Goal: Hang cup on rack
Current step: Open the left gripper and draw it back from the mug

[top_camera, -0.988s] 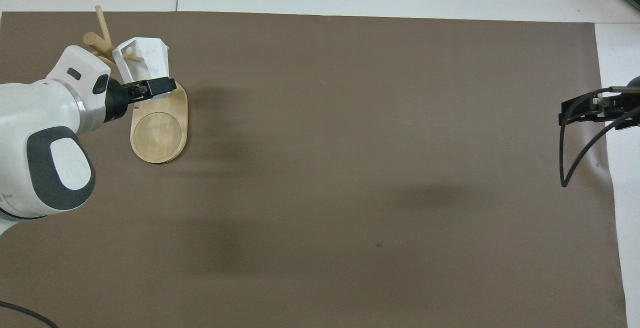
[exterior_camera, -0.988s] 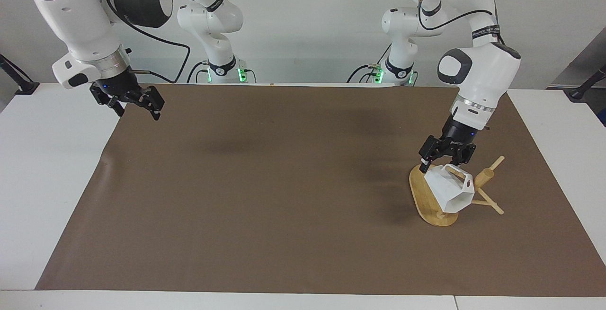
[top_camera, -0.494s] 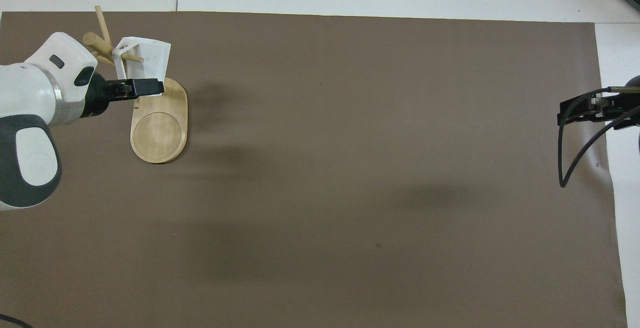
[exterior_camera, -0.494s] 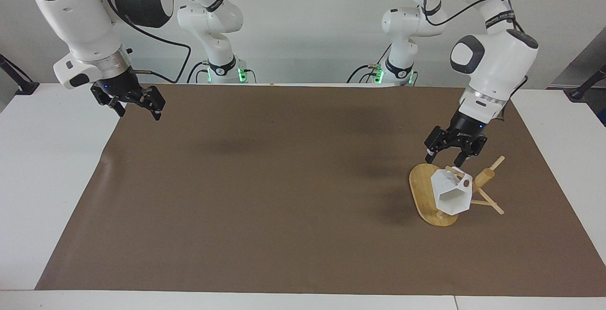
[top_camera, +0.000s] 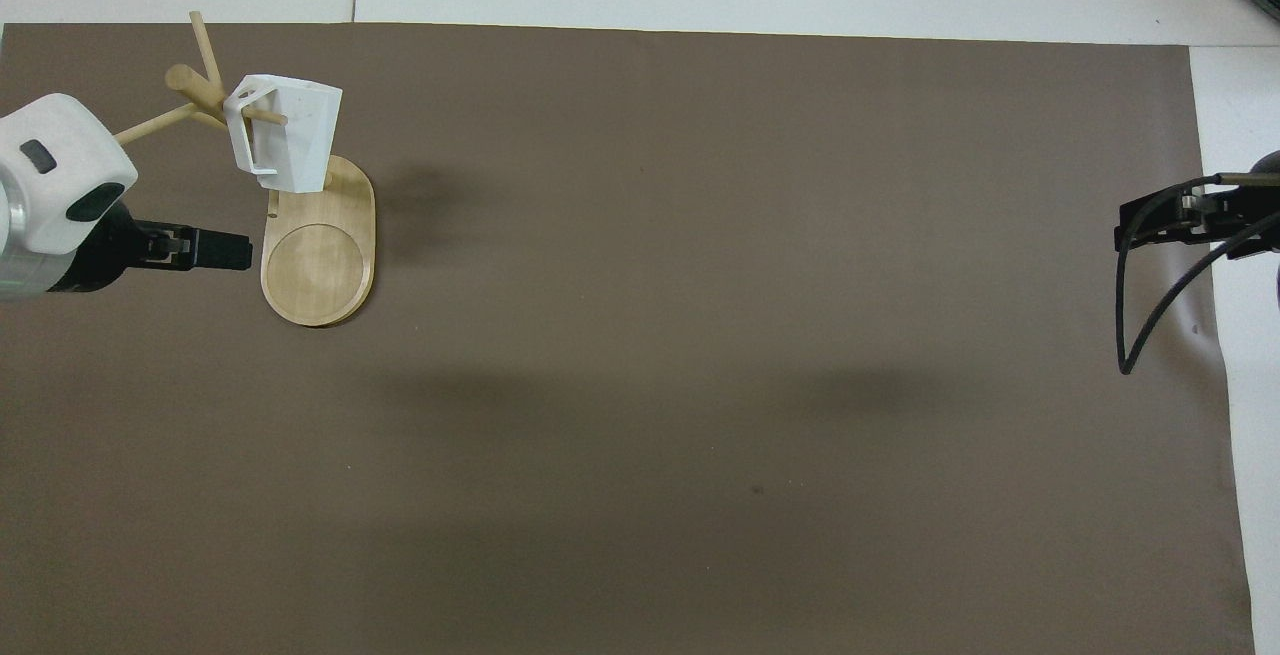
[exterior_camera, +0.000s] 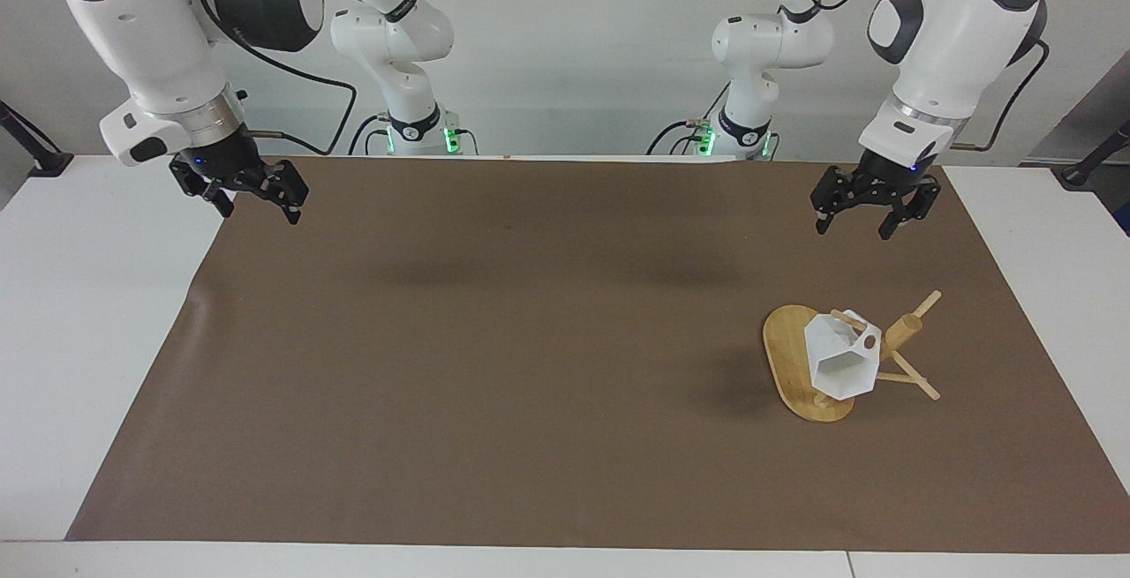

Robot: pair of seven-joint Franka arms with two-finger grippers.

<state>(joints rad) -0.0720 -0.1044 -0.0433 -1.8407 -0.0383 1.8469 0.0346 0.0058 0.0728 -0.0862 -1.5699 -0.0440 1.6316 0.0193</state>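
Both hands are seen spread and empty. Left hand [exterior_camera: 866,207] is raised over the mat [exterior_camera: 530,340] at the left arm's end, apart from the rack [exterior_camera: 799,366]. Right hand [exterior_camera: 252,194] waits over the mat's other end. The cup [exterior_camera: 843,357] is hung by its handle on a peg pointing to about 10 o'clock in the facing view.

You get bright, even light from above. Soft, blurred shadows lie on the brown mat [exterior_camera: 530,366]. Both views are sharp, without glare.
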